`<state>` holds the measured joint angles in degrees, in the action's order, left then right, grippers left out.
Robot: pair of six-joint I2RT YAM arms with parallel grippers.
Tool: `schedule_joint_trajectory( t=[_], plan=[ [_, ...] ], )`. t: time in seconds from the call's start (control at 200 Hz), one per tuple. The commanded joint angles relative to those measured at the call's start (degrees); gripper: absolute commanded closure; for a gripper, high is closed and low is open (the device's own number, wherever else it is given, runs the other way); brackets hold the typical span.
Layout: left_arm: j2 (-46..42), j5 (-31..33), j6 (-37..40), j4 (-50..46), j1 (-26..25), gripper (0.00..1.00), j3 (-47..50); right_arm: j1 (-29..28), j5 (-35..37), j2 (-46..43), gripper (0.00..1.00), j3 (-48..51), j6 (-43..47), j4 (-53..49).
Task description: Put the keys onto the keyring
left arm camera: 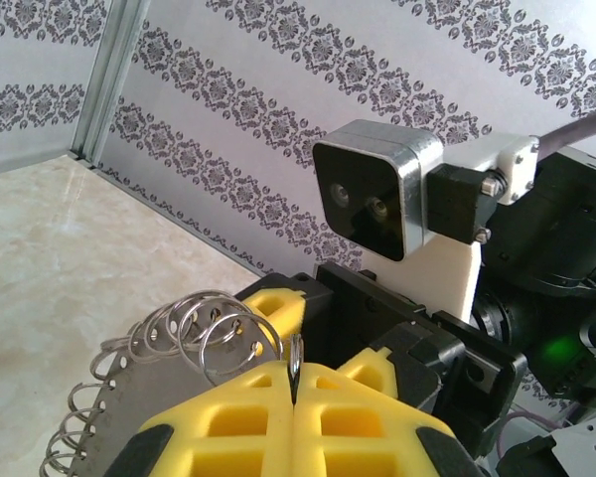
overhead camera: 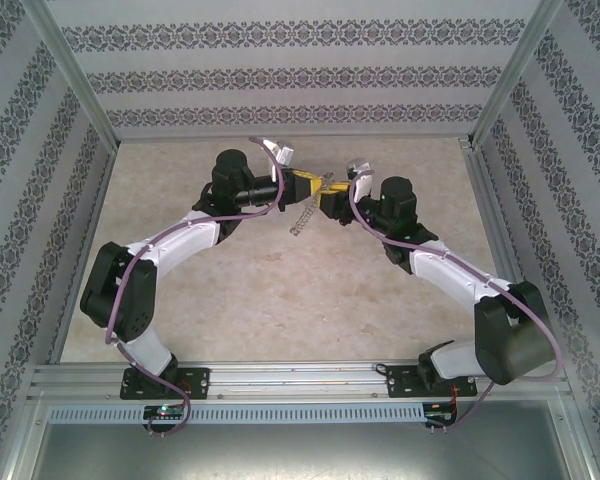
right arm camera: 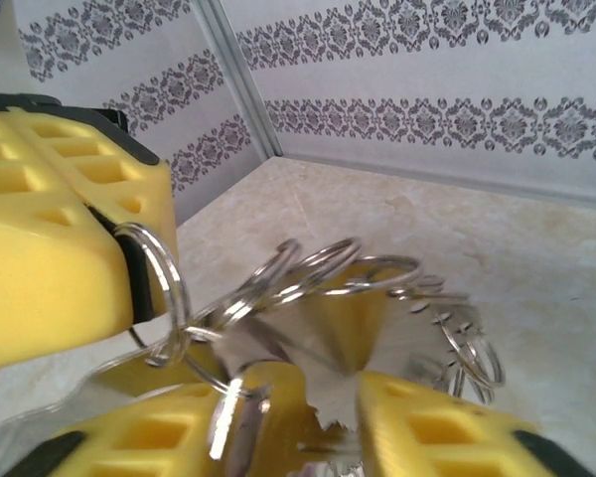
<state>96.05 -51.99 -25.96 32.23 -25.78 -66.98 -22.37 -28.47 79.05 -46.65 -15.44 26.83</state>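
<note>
Keyring (overhead camera: 305, 215) between left gripper (overhead camera: 304, 184) and right gripper (overhead camera: 331, 198)

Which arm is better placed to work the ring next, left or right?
Likely left: left fingers are shut on one split ring of the keyring; right fingers sit either side of it.

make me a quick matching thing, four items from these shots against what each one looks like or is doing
Things:
1 left gripper
2 right gripper
3 table
4 wrist camera

Descriptions:
a pale marbled beige
b black face, silvery casing
c shut on one thin split ring
d closing on the shiny keyring plate

Pairs: 1-c, 2-d, 3-a, 4-b
</note>
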Motion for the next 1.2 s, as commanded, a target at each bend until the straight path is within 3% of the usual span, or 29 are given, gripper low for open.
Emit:
schedule_joint_trajectory(
  t=[0.0, 0.265, 0.764, 0.994, 1.194],
  plan=[
    [-2.6, 0.43, -0.25, 3.72, -0.32, 1.0, -0.81, -0.68, 0.18, -0.24, 0.73, -0.9, 0.99, 1.31],
    [-2.89, 1.96, -0.11, 4.14, -0.35, 1.0, -0.74, -1.36, -1.41, -1.86, 1.0, -0.19, 2.6, -0.98],
    [-3.93, 6.23, -0.48, 6.64, -0.35, 1.0, 0.83, -3.5, -6.07, -1.78, 1.0, -1.57, 3.64, -3.37],
    [-4.16, 11.31, -2.36, 12.48, -0.38, 1.0, 3.46, -4.65, -2.69, -1.61, 1.0, -1.82, 2.36, -2.14],
    [-3.46, 11.3, -4.19, 15.82, -0.4, 1.0, 4.13, -5.98, 0.68, -1.11, 1.0, -2.32, 1.43, -0.62]
  ],
)
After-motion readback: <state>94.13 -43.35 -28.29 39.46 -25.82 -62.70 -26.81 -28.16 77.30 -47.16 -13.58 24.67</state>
